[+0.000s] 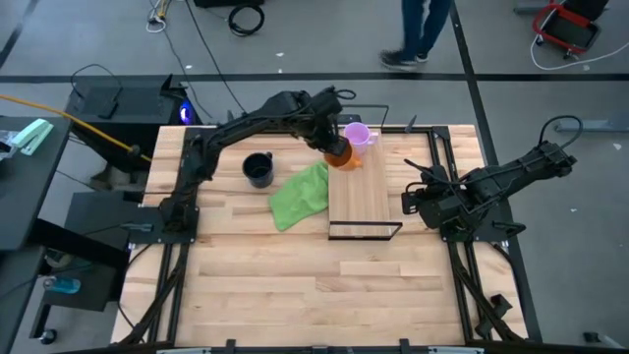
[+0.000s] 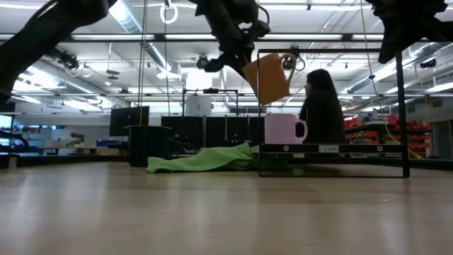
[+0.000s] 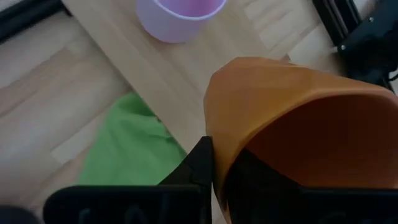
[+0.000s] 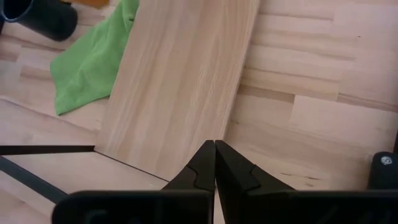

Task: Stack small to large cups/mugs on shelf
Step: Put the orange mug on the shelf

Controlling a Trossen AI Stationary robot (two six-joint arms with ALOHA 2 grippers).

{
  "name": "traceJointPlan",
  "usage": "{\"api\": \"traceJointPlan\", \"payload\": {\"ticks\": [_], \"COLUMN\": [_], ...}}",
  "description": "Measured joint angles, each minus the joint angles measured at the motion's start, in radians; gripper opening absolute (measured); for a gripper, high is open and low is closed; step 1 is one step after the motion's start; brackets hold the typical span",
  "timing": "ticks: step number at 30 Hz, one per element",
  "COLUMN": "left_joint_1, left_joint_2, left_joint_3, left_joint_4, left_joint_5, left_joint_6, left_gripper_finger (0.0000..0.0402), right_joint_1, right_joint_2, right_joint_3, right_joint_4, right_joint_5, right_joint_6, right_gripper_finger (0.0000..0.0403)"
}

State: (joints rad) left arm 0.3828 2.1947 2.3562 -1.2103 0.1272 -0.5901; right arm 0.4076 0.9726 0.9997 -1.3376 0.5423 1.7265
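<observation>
Left gripper (image 1: 337, 146): clamped on the rim of the orange mug (image 2: 269, 78), carrying it tilted in the air above the far end of the shelf (image 1: 359, 202).
Orange mug: clear of the board, just beside and above the purple mug (image 2: 283, 129).
Purple mug: upright on the shelf's far end, handle toward the right arm's side.
Dark mug (image 1: 258, 169): upright on the tabletop (image 1: 295, 285), left of the green cloth (image 1: 300, 197), apart from the shelf.
Green cloth: crumpled against the shelf's left edge.
Right gripper (image 4: 215, 163): fingers pressed together, empty, hovering beside the shelf's near right corner.
Background: a person (image 2: 322, 110) beyond the table.
</observation>
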Motion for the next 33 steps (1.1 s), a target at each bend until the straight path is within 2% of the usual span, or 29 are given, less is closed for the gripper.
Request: {"api": "traceJointPlan", "payload": {"ticks": [3, 8, 19, 33], "left_joint_1": [0.002, 0.005, 0.004, -0.01], "left_joint_2": [0.012, 0.04, 0.073, 0.129], "left_joint_3": [-0.018, -0.021, -0.023, -0.022], "left_joint_4": [0.034, 0.031, -0.003, -0.075], "left_joint_5": [0.049, 0.054, 0.029, -0.003], "left_joint_6": [-0.025, -0.044, -0.13, -0.157], "left_gripper_finger": [0.0025, 0.0025, 0.0025, 0.0025], "right_joint_1": [0.0, 0.0, 0.0, -0.032], "right_joint_2": [0.0, 0.002, 0.01, 0.01], "right_joint_3": [0.0, 0.0, 0.0, 0.0], "right_joint_4": [0.0, 0.0, 0.009, 0.009], "right_joint_5": [0.004, 0.004, 0.002, 0.007], "right_joint_6": [0.002, 0.006, 0.007, -0.009], "right_gripper_finger": [0.0016, 0.0016, 0.0016, 0.0016]}}
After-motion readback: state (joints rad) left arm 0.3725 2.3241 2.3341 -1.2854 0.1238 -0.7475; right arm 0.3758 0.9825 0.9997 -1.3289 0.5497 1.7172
